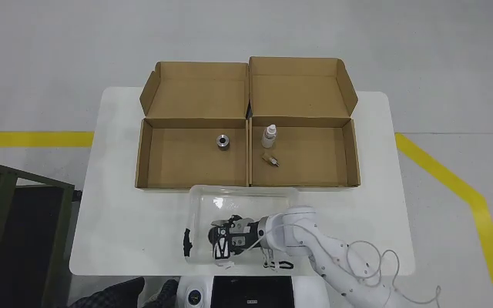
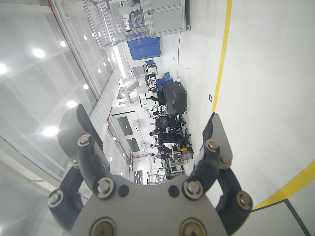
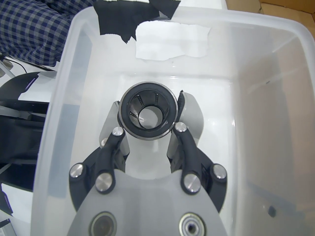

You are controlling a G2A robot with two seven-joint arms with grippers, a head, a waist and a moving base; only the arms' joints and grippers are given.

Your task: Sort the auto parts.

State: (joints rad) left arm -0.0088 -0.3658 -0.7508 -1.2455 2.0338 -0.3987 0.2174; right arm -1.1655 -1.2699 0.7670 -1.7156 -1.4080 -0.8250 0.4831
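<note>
Black-rimmed steel cylindrical bearing [image 3: 171, 110] sits clamped between the jaws of the right gripper [image 3: 149, 106], low inside the clear plastic bin [image 1: 202, 202] at the white table's [image 1: 385, 215] 6 o'clock edge. Gripping across its round sides likely stops it rolling during the lift. Toward 12 o'clock, the left cardboard box [image 1: 166, 158] holds a similar metal cylinder [image 1: 222, 142], so it is probably this part's destination. The right cardboard box [image 1: 323, 158] holds a white bottle [image 1: 269, 136] and a small brass fitting [image 1: 271, 160]. Aimed off into the room, the left gripper [image 2: 147, 116] has its jaws apart and empty.
</note>
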